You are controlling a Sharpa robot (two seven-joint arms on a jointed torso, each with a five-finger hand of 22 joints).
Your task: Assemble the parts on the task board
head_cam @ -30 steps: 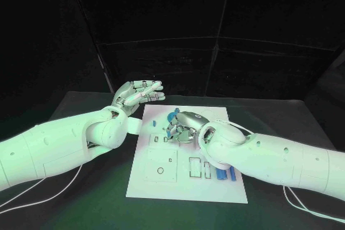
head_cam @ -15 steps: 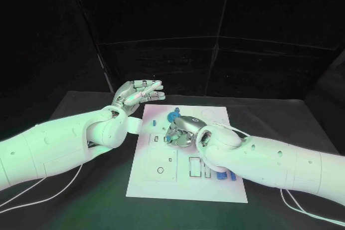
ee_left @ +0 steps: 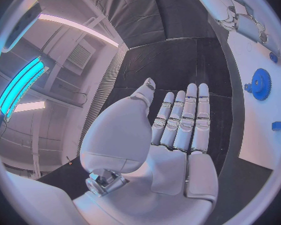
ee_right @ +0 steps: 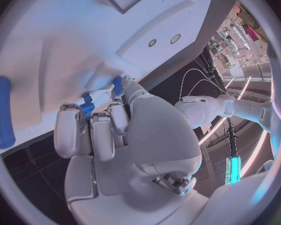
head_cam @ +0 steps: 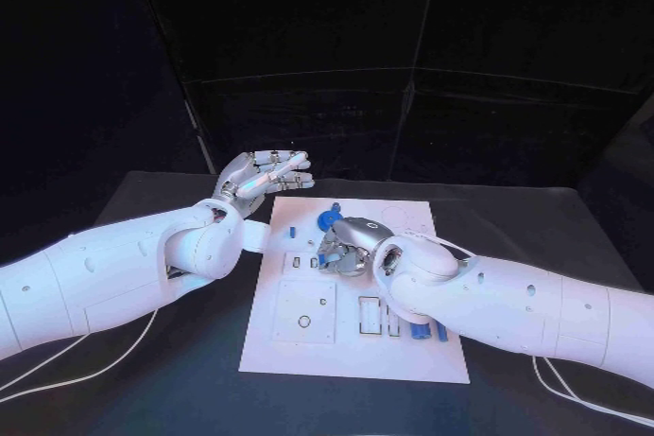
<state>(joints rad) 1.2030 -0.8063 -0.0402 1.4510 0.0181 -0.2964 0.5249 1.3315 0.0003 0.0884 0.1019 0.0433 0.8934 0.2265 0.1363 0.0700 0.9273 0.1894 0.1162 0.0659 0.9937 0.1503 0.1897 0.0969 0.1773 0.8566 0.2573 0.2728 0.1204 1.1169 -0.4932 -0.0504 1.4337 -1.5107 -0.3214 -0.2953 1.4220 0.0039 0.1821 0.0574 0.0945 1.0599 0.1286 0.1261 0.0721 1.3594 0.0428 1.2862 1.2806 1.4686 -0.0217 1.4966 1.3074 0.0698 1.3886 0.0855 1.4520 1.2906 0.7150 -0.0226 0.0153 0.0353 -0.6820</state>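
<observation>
Two robot hands over one white board on a black table.

Left hand (head_cam: 262, 179) hovers flat, fingers wide, holding nothing, beside the board (head_cam: 357, 353). Right hand (head_cam: 346, 246) pinches one small blue piece (ee_right: 87, 106) at the board's middle. One blue gear (head_cam: 329, 217) sits near the far edge. No writing can be read.

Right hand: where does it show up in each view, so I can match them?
Head view: right hand over the task board's middle.
Left wrist view: near the circle's rim, over the board.
Right wrist view: centre, pinching a small blue part.
Shared landmark: the board.
</observation>
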